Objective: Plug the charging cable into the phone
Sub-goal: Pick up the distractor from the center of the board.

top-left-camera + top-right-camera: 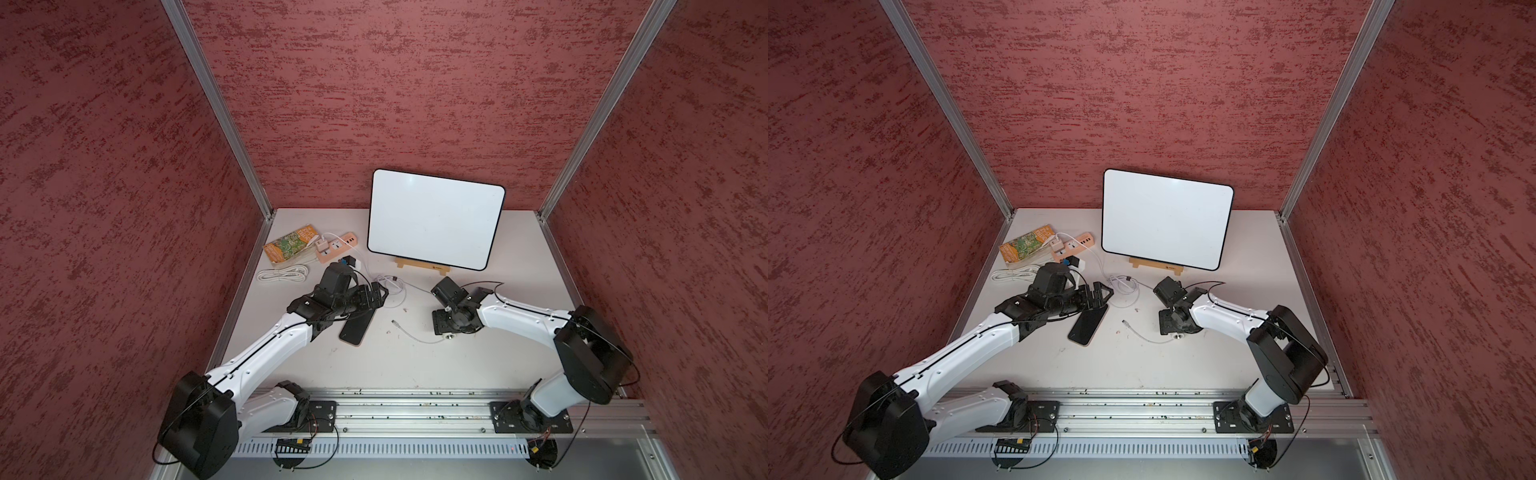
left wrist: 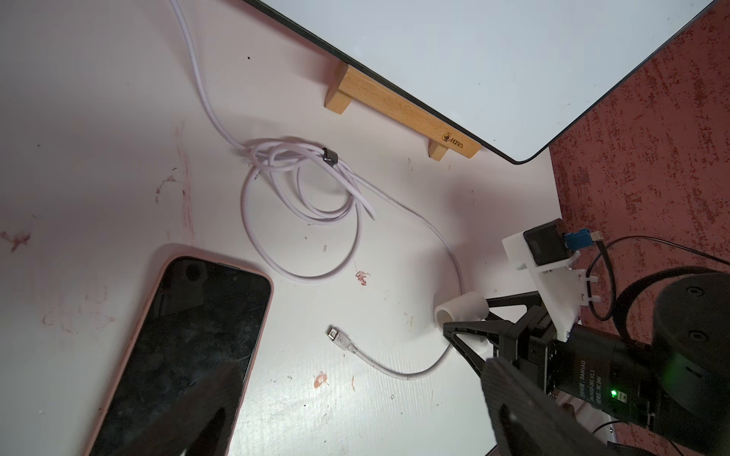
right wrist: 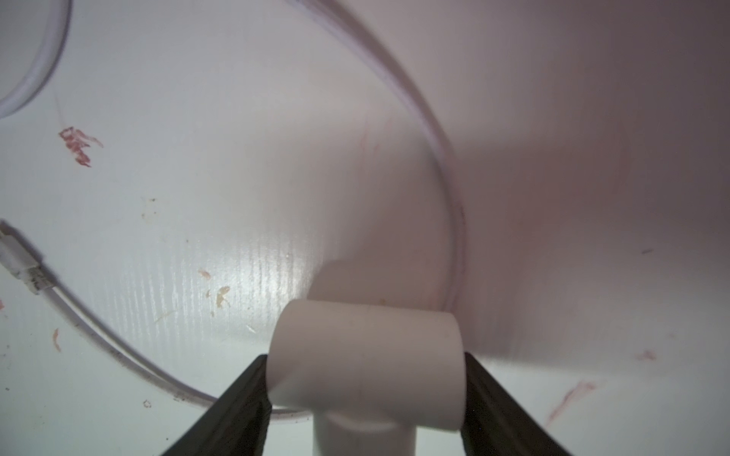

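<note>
White cylinder point(image 3: 367, 347) was being clamped by right gripper point(image 3: 365, 357) near cable point(image 2: 450, 252) | left gripper point(image 1: 376, 296) was held wide over phone point(image 1: 356, 328) | connector point(image 2: 339, 339) grasp judged next.

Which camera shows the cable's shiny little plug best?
The left wrist view: the plug lies sharp, whole and unblocked. Both top views show it tiny; the right wrist view catches it blurred at the edge.
</note>
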